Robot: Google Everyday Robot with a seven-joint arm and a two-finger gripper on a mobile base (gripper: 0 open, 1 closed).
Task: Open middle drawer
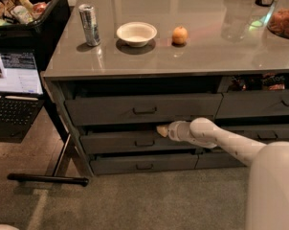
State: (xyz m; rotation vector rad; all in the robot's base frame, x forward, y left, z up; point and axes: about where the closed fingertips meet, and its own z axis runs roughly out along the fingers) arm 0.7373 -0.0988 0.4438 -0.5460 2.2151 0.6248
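Low down, gripper (162,130) at middle drawer (111,143) top

Grey counter (206,49) on dim carpeted floor (135,200)

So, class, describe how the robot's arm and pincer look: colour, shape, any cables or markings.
The arm is smooth, cream-white and tubular, with a rounded joint. No cables or markings show. The pincer, at the top edge of the middle drawer, is a small tan tip.
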